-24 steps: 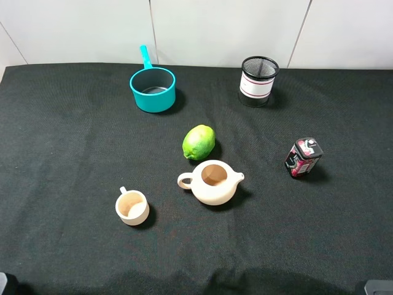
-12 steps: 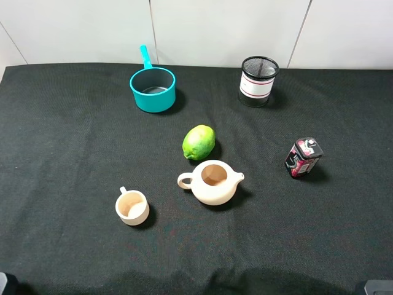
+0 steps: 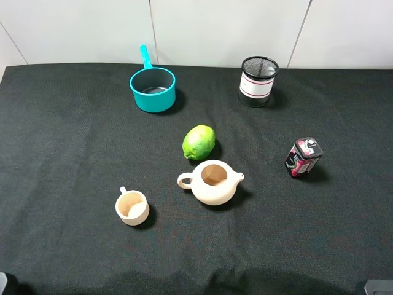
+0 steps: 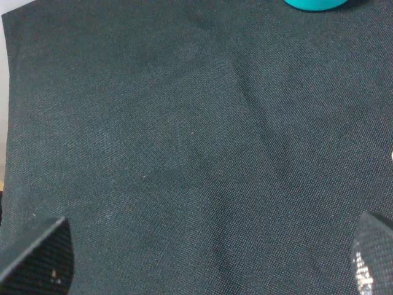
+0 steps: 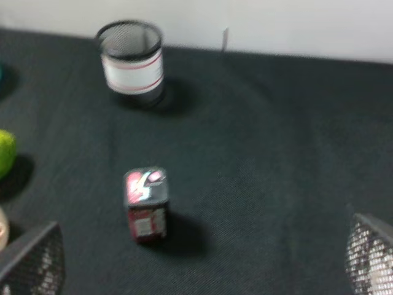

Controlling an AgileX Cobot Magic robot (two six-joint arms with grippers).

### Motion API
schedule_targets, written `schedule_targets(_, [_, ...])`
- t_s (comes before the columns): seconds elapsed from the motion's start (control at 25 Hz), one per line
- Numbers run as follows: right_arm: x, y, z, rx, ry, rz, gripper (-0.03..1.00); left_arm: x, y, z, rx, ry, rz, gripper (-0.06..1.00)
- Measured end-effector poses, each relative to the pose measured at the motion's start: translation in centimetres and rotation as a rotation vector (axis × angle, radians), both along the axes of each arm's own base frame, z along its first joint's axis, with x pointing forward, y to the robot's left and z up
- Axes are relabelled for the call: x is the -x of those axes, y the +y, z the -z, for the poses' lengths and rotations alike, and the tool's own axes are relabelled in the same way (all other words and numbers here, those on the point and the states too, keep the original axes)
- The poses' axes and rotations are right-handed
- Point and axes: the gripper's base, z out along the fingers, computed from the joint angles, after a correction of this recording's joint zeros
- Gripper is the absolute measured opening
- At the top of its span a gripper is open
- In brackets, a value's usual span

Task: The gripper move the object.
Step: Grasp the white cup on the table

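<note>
At the near edge of the worktop (image 3: 61, 153), a black cloth surface, both tools hang above bare cloth. The left gripper (image 4: 209, 249) has its jaws spread wide with nothing between them. The right gripper (image 5: 206, 246) is also spread wide and holds nothing.

The cup (image 3: 132, 207) stands upright towards the near left corner, mouth up, its small handle pointing to the far left. It is well apart from both grippers and touches nothing else. To its right, near the middle of the worktop, sits a cream teapot (image 3: 212, 183) with no lid, handle towards the cup and spout towards the right edge. A lime (image 3: 199, 142) lies just beyond the teapot. Towards the right edge, a small red and black tin (image 3: 303, 157) stands alone.

Along the far edge, a teal saucepan (image 3: 153, 89) sits left of centre with its handle pointing at the far edge. A black mesh pen holder (image 3: 258, 80) with a white band stands right of centre.
</note>
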Motion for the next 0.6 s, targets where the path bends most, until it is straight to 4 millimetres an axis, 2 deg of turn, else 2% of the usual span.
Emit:
schedule_targets(0.24, [-2.9, 0.9, -1.4, 0.005, 0.112, -0.108, 0.69, 0.0, 0.0, 0.0, 0.000, 0.000, 0.000, 0.96])
schedule_targets(0.6, [-7.5, 1.5, -5.1, 0.043, 0.150, -0.194, 0.69, 0.0, 0.0, 0.0, 0.000, 0.000, 0.000, 0.96])
